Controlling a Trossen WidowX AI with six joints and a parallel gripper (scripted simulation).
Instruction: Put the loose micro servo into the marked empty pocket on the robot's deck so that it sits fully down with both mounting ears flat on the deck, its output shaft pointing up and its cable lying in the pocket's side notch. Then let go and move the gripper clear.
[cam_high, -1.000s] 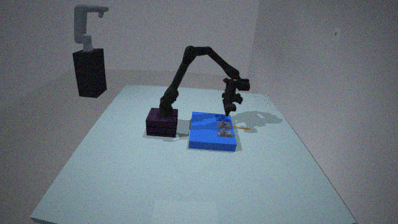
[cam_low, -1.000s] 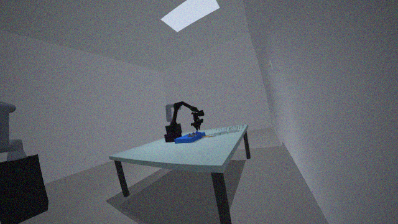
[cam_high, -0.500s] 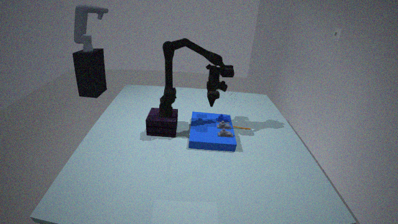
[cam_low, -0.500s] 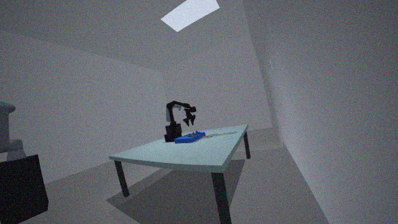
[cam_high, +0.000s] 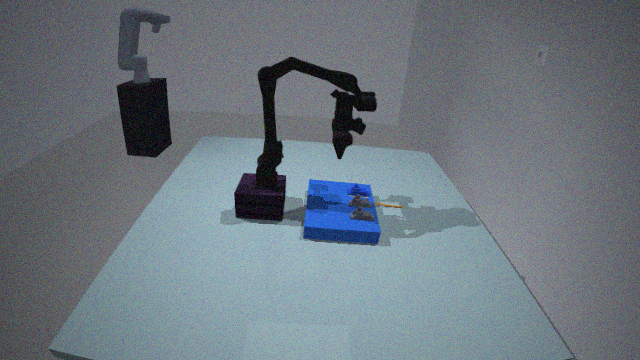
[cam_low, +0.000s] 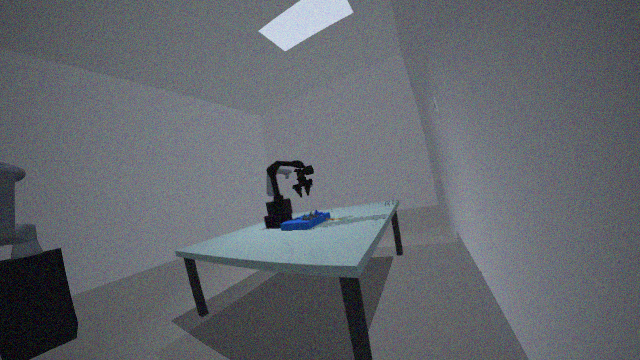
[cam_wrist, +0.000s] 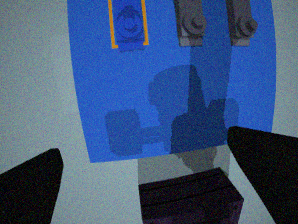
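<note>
The blue micro servo (cam_high: 358, 190) (cam_wrist: 129, 22) stands at the marked pocket in the blue deck (cam_high: 327, 221) (cam_low: 295, 226) (cam_wrist: 97, 95), between the orange marking lines (cam_wrist: 146, 30). Its round output shaft points up. Its far end is cut off in the wrist view, and whether both ears lie flat is too small to tell. An orange cable (cam_high: 390, 205) (cam_low: 335, 219) runs out past the deck's outer edge; the side notch is not visible. My gripper (cam_high: 340, 156) (cam_low: 302, 194) (cam_wrist: 145, 148) is wide open and empty, high above the deck and on the arm-base side of the servo.
Two grey servos (cam_high: 361, 201) (cam_high: 362, 214) (cam_wrist: 191, 22) (cam_wrist: 241, 22) stand in a row beside the blue one. The arm's dark base block (cam_high: 260, 202) (cam_low: 278, 212) (cam_wrist: 190, 200) is close to the deck's near side. A second grey arm (cam_high: 129, 40) stands on a black pedestal beyond the table.
</note>
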